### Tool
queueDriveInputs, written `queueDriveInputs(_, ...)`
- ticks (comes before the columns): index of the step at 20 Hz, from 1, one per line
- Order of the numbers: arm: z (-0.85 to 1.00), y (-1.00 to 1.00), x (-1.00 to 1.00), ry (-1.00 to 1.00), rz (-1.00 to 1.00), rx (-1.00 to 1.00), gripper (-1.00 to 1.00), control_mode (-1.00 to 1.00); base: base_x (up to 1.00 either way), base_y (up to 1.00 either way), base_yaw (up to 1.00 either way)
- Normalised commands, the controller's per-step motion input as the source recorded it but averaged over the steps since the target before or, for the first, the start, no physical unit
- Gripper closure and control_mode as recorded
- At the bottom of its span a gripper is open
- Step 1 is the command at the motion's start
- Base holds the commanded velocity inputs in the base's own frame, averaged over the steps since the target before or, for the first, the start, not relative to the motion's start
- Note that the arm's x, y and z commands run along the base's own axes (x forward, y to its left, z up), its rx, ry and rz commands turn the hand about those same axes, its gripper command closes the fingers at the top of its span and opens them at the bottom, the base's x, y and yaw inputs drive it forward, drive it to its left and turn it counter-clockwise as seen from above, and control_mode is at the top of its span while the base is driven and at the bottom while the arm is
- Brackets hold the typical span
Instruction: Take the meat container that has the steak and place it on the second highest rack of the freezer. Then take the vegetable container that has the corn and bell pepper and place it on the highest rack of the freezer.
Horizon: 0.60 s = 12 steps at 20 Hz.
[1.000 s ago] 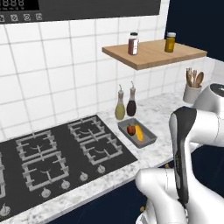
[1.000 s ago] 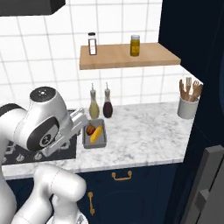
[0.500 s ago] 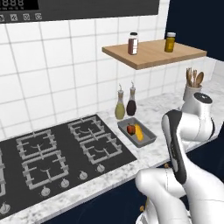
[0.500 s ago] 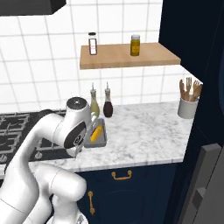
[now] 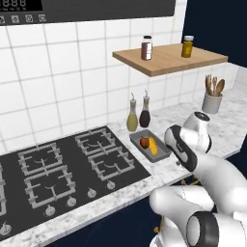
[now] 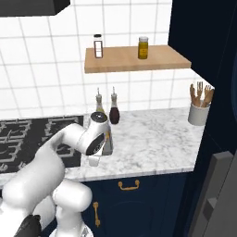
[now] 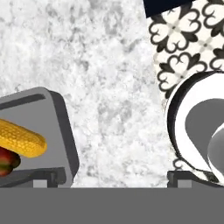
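Note:
The grey vegetable container [image 5: 163, 155] stands on the marble counter just right of the stove, holding a yellow corn cob [image 5: 153, 145] and a red bell pepper [image 5: 144, 142]. In the hand view its rounded corner [image 7: 61, 127] is at the lower left, with the corn [image 7: 22, 138] and the pepper [image 7: 6, 161] inside. My gripper [image 7: 116, 179] hangs over bare marble just beside that corner, open, its fingertips [image 7: 46, 177] wide apart and holding nothing. In the right base view my hand covers the container. The meat container with the steak is out of view.
An oil bottle [image 5: 132, 119] and a dark bottle [image 5: 144, 115] stand behind the container. The stove [image 5: 72, 164] lies to its left, a utensil holder [image 5: 212, 99] far right. A wooden shelf [image 5: 169, 58] hangs above. A tall dark unit [image 6: 217, 176] stands at the right.
The arm has swung forward and down, bringing the hand from high near the base to low over the counter next to the vegetable container. The container has not moved.

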Motion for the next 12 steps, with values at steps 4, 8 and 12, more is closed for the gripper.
queueDriveInputs(4, -0.06, 0.22, 1.0, 0.37, 0.05, -0.02, -1.0, -1.0, 0.0, 0.0, 0.0)
queueDriveInputs(8, -0.28, 0.21, 0.32, 0.17, 0.02, -0.09, -1.0, -1.0, 0.0, 0.0, 0.0)
queueDriveInputs(12, -0.93, -0.12, 0.0, -0.1, 0.25, -0.16, -1.0, -1.0, 0.0, 0.0, 0.0)
